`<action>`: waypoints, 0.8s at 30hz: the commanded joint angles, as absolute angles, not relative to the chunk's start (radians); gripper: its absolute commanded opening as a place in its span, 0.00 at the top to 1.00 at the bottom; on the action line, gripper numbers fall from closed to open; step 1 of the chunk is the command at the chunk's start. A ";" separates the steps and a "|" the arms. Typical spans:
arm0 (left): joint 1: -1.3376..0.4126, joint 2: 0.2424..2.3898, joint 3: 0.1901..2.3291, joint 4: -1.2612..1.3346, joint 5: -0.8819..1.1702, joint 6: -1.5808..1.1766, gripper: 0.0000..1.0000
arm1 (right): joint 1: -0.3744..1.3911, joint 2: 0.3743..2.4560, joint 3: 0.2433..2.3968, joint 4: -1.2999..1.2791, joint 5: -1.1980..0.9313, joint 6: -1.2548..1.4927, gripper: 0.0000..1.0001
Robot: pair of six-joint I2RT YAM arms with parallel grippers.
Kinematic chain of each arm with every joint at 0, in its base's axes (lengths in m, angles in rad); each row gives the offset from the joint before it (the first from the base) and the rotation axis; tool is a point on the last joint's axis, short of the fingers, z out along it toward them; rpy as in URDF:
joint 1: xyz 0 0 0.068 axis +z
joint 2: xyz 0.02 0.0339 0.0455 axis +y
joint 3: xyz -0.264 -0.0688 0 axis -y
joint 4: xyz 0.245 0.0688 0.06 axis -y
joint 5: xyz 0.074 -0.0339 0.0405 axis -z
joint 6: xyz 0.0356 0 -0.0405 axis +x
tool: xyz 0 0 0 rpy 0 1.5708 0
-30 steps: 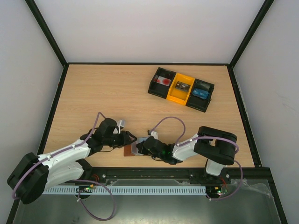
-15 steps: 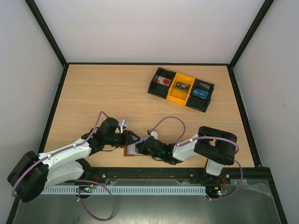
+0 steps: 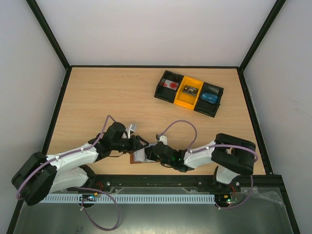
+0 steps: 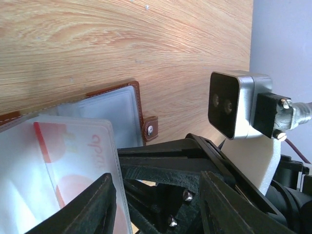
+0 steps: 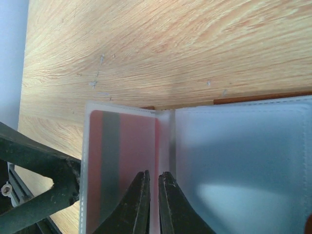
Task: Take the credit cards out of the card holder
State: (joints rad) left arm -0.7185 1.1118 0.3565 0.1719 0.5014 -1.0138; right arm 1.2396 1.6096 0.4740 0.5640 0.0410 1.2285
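The brown card holder (image 3: 137, 157) lies open near the table's front edge, between my two grippers. Its brown rim (image 4: 139, 105) and snap tab (image 4: 150, 129) show in the left wrist view. A white credit card with red print (image 4: 73, 161) sits in a clear sleeve there. My left gripper (image 4: 158, 204) is open, its left finger over that sleeve. In the right wrist view a red credit card with a grey stripe (image 5: 126, 151) sits in the left sleeve. My right gripper (image 5: 154, 204) is shut but for a hairline slit, tips at the fold between sleeves.
A black-and-yellow tray of bins (image 3: 208, 111) with small items stands at the back right. The right arm's black finger frame (image 4: 165, 161) and wrist camera (image 4: 234, 105) crowd close in front of my left gripper. The table's front edge is just in front of the holder.
My left gripper has moved right, closer over the holder. The right arm's elbow has shifted a little right while its gripper stayed at the holder.
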 commanded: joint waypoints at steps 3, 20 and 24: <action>-0.727 1.149 0.343 0.252 0.537 -1.024 0.52 | 1.248 1.547 0.435 0.496 0.115 1.219 0.92; -0.699 1.165 0.305 0.217 0.438 -0.982 0.59 | 1.248 1.256 0.457 0.184 0.211 1.163 0.80; -0.693 1.172 0.298 0.193 0.408 -0.962 0.64 | 1.247 1.331 0.502 0.219 0.151 1.165 0.80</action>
State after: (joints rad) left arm -0.7040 1.1732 0.3157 0.2222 0.4458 -0.9943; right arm 1.2396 1.2758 0.4488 0.2230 0.1844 1.1816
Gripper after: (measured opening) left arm 0.382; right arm 0.205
